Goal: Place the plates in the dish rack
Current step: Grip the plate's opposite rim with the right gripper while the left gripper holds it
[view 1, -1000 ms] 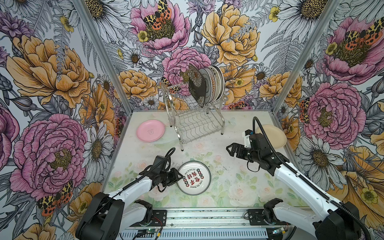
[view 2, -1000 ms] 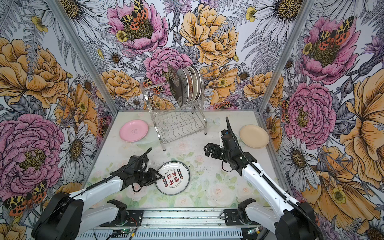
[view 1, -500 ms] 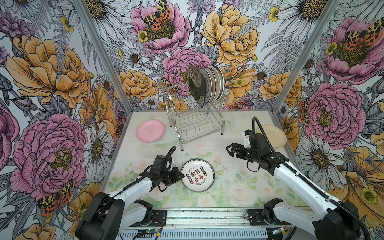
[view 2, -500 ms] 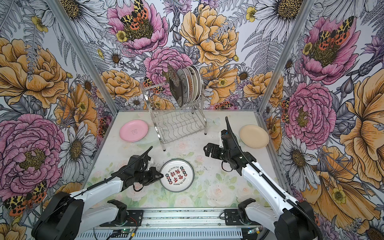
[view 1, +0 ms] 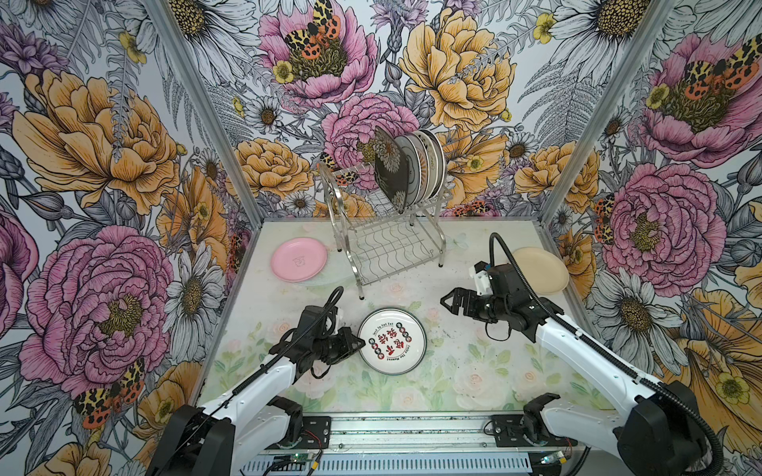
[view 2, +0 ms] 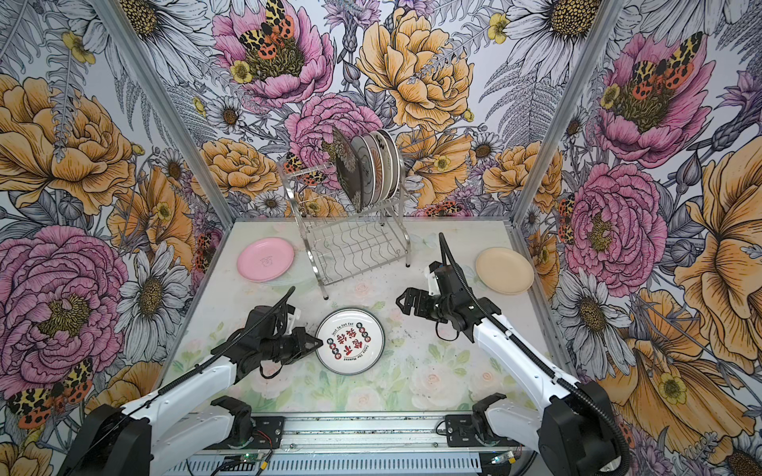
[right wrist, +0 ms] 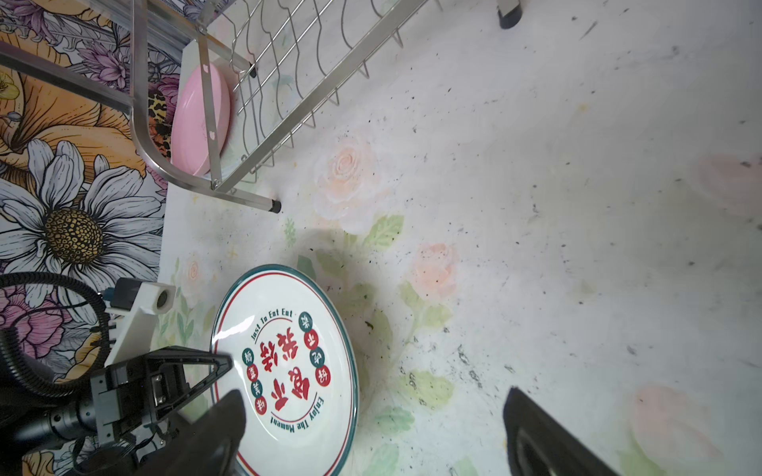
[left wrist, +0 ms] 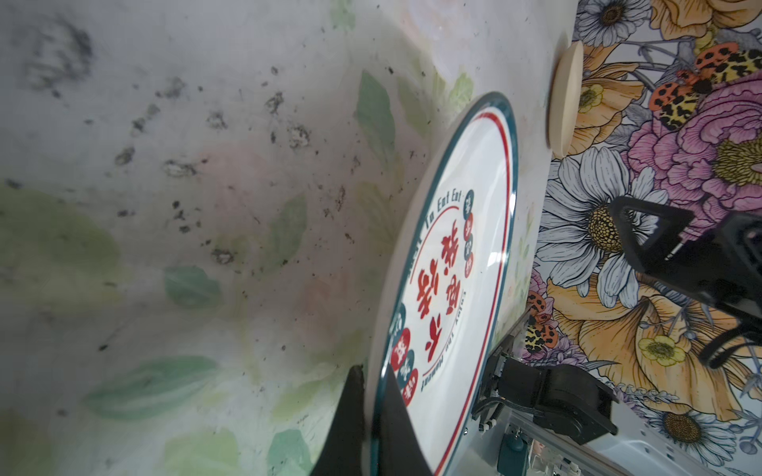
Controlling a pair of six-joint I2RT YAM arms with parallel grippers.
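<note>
left end effector (view 1: pixel 359 342): clamped on rim of white round plate with red characters (view 1: pixel 391 342) | right end effector (view 1: pixel 449 301): apart, empty | advice: lift slowly, thin rim grip may slip

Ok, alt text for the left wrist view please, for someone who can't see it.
The left gripper has its two black fingers closed on the rim of a round white plate with a teal edge and red printed characters, seen against the pale floral-printed tabletop. Beyond it, a plain cream plate sits by the flowered wall.
</note>
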